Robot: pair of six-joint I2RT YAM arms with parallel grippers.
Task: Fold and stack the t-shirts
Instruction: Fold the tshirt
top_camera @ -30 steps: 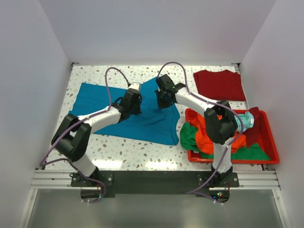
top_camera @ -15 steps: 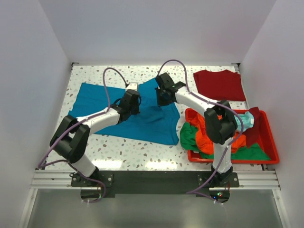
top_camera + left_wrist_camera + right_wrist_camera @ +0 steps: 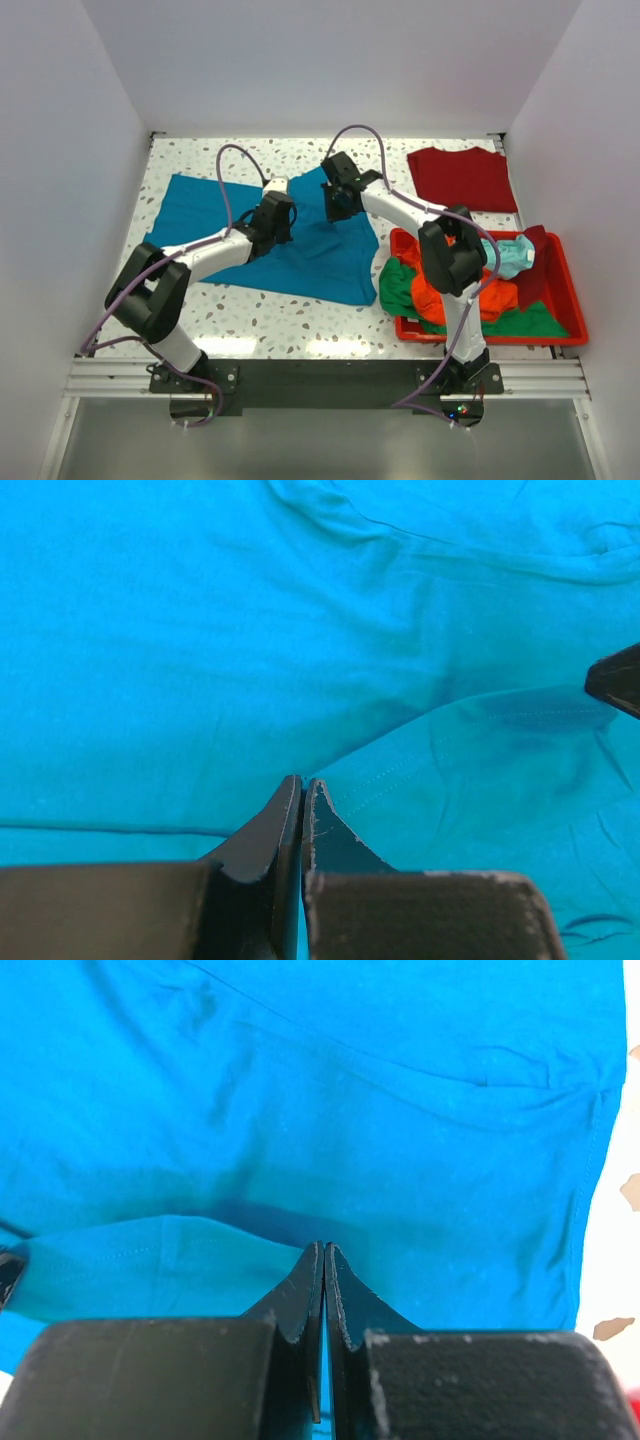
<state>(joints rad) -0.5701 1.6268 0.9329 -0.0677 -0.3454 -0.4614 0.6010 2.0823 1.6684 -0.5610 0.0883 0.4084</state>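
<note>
The teal-blue t-shirt (image 3: 320,262) lies spread over the middle and left of the table. My left gripper (image 3: 282,222) and right gripper (image 3: 336,206) are side by side over its far middle part. Each is shut on a lifted edge of this shirt. In the left wrist view the jaws (image 3: 302,782) pinch a stitched hem, and the shirt (image 3: 200,630) fills the view. In the right wrist view the jaws (image 3: 323,1250) pinch the same kind of fold over the shirt (image 3: 400,1110). A folded dark red t-shirt (image 3: 462,178) lies at the back right.
A red plastic bin (image 3: 571,292) stands at the right front. It holds orange (image 3: 440,292), green (image 3: 398,285) and pale aqua (image 3: 505,256) shirts, with a dark red cloth (image 3: 534,268) draped over its edge. White walls close in the table on three sides.
Both grippers have shifted slightly to the left and toward the back, carrying the pinched teal edge with them. The right arm's elbow has swung left.
</note>
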